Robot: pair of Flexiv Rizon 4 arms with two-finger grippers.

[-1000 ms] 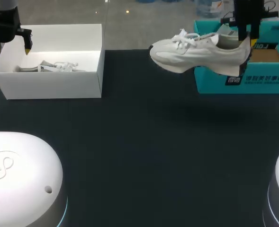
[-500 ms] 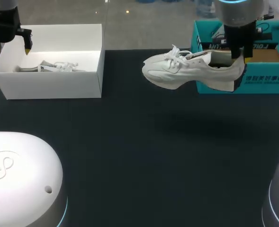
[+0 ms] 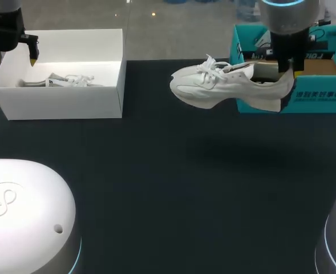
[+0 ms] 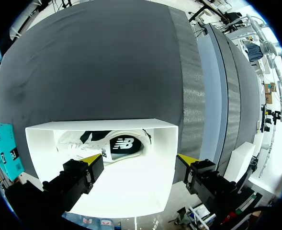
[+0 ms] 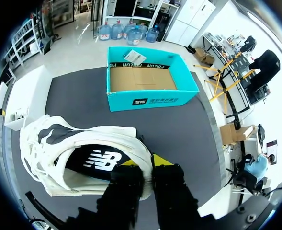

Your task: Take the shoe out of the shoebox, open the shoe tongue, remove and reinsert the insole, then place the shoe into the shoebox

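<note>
A broad table (image 3: pixel 168 188) with a dark, matte, near-black top fills the scene, evenly lit with only a faint soft shadow on it, and a paler grey strip (image 4: pixel 192 81) runs along one edge.

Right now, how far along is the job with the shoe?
Done: the shoe is out of the teal shoebox. In hand: the right gripper holds it by the heel, in the air above the table. Left: tongue, insole out and in, shoe back in the box.
</note>
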